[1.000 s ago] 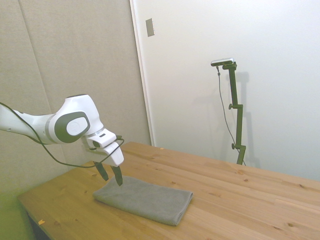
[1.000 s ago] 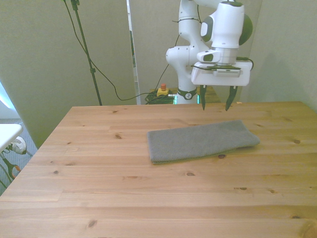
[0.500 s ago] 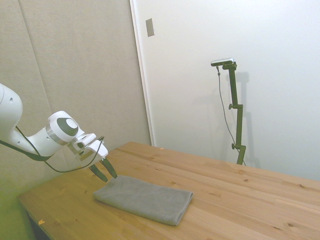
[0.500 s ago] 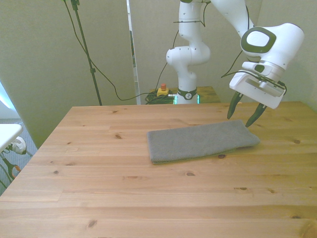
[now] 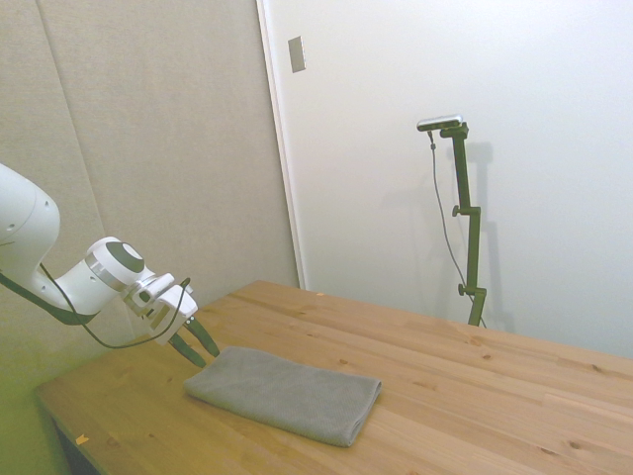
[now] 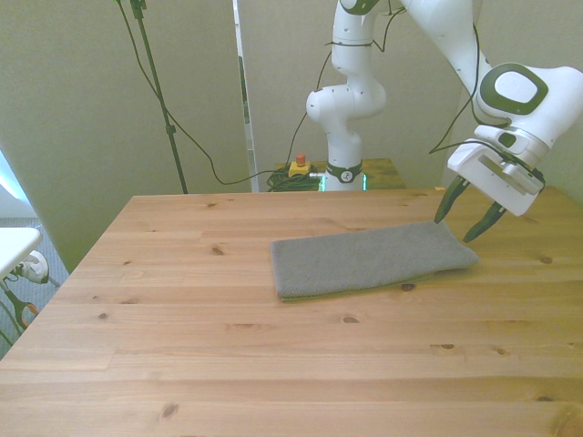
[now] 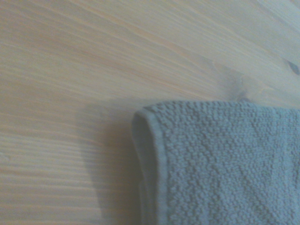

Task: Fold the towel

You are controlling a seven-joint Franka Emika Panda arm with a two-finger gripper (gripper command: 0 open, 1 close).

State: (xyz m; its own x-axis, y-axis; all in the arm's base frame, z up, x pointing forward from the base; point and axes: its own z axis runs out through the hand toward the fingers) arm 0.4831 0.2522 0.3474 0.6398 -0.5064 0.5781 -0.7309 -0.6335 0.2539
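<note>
The grey towel (image 6: 372, 259) lies flat, folded to a long strip, on the wooden table (image 6: 228, 364). The gripper (image 6: 466, 228) hangs tilted just beside the towel's end at the front view's right, fingers spread apart, grasping nothing. Bare wood surrounds the towel.

White rounded arm (image 6: 437, 36) with grey joint caps, looping black cable, and dark tapered fingers (image 6: 444, 208).
</note>
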